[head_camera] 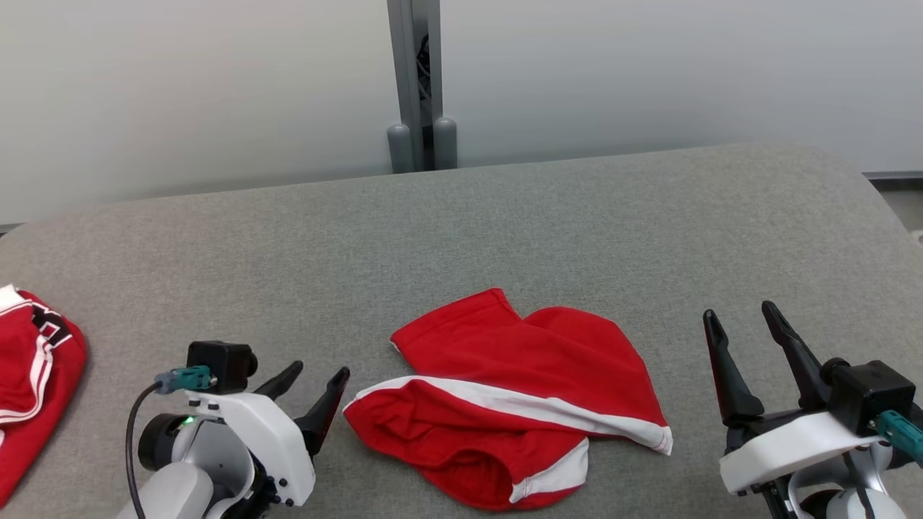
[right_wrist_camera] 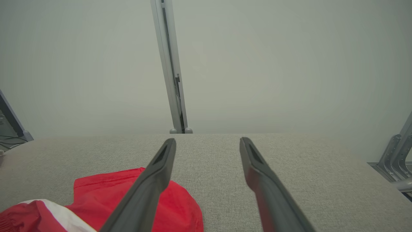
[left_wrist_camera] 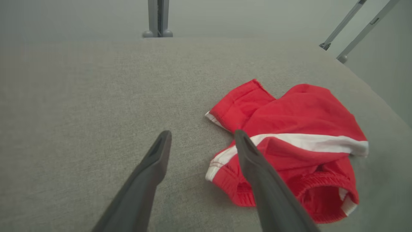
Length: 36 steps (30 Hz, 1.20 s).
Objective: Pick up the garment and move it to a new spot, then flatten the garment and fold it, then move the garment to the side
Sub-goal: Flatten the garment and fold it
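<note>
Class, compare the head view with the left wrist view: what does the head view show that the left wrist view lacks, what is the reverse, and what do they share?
Head view's extras: the right gripper, open, right of the garment, and a second red garment at the table's left edge. Left wrist view's extras: two slanted metal struts past the table's far corner. Shared: the crumpled red garment with white trim, the open left gripper, the grey post.

Grey surface (head_camera: 505, 216) bare around garment (head_camera: 519, 389), red cloth (head_camera: 29, 375) left
</note>
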{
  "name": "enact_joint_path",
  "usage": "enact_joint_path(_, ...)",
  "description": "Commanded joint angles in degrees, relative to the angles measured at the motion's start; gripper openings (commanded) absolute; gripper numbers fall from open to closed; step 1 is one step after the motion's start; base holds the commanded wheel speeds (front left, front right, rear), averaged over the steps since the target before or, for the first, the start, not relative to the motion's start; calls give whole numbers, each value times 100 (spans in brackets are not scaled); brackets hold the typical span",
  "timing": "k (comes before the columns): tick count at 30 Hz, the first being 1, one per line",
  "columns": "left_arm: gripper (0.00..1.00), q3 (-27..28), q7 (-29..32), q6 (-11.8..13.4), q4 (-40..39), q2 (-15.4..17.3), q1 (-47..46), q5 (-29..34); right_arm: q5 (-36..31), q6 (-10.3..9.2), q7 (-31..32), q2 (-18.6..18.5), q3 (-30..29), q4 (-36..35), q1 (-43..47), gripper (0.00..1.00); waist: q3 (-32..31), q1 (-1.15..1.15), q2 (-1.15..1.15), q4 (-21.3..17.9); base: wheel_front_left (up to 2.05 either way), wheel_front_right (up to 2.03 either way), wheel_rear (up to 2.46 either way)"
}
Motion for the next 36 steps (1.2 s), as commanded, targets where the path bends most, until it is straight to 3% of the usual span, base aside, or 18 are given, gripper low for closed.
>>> enact_joint_path(1, 100, -4, 54, -90, 154, -24, -119, -82, 32, 3, -40, -37, -16, 36, -59, 100, 83, 0, 0, -71, 0, 0, 0)
enact_joint_path(7, 100, -219, 470, -599, 1137, -268, -452, -401, 52, 3, -110, -36, 1, 114, -152, 100, 272, 0, 0, -235, 0, 0, 0)
enact_joint_path(14, 100, -494, 862, -824, 1706, -382, -628, -596, 89, 3, -180, -35, -15, 203, -194, 100, 373, 0, 0, -306, 0, 0, 0)
enact_joint_path(15, 83, -534, 906, -841, 1762, -397, -633, -615, 95, 3, -178, -35, -20, 213, -205, 100, 377, 0, 0, -307, 0, 0, 0)
enact_joint_path(17, 0, -592, 887, -861, 1828, -413, -681, -615, 110, 3, -196, -34, -14, 228, -225, 100, 388, 0, 0, -305, 0, 0, 0)
enact_joint_path(24, 0, -590, 23, -858, 1809, -299, -1006, -153, 135, 3, -243, -34, -16, 252, -264, 100, 368, 0, 0, -283, 0, 0, 0)
enact_joint_path(31, 0, -438, -1390, -512, 1561, -206, -1692, 649, 91, 3, -219, -35, -52, 245, -270, 100, 329, 0, 0, -243, 0, 0, 0)
enact_joint_path(36, 0, -494, -1588, -349, 1461, -210, -1570, 787, 127, 3, -191, -36, -68, 216, -220, 100, 334, 0, 0, -229, 0, 0, 0)
